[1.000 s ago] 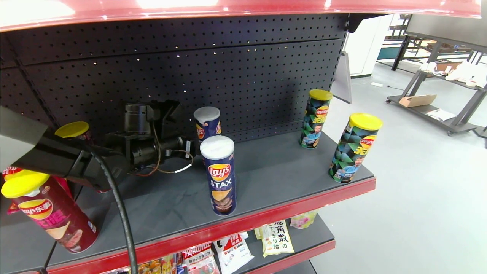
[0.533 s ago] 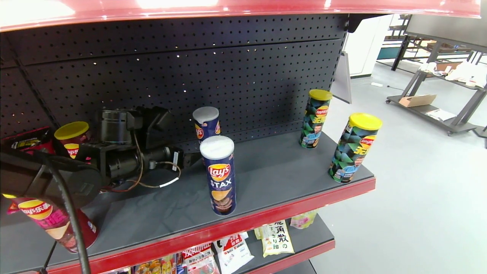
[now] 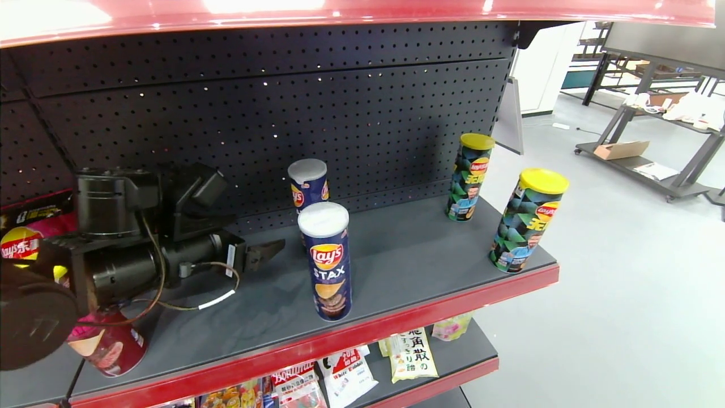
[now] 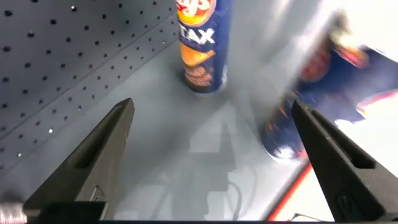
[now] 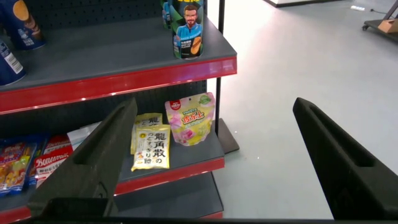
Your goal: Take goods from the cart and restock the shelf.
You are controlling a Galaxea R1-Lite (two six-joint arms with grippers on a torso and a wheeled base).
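Now, shelf [image 3: 408, 266]: dark board with a red front edge and a black pegboard [image 3: 368, 113] behind it.
Front blue can [image 3: 328, 260]: upright with a white lid, near the red edge of the shelf; this is the landmark.
Rear blue can [image 3: 307, 184]: upright, just behind the front blue can, close to the pegboard.
Left gripper [image 3: 263, 253]: low over the board to the left of the front blue can, near it but apart; jaws spread wide and holding nothing.
Right gripper [image 5: 214, 162]: down below the level of the front blue can, facing the lower shelf; jaws spread wide and holding nothing.
Red can [image 3: 107, 345]: upright, well to the left of the front blue can, partly hidden by the left arm.
Rear green can [image 3: 469, 177]: upright with a yellow lid, well to the right of the front blue can, towards the pegboard.
Front green can [image 3: 529, 221]: upright with a yellow lid, farther right, by the shelf's corner.
Snack bags [image 3: 410, 354]: on the lower shelf, beneath the front blue can.
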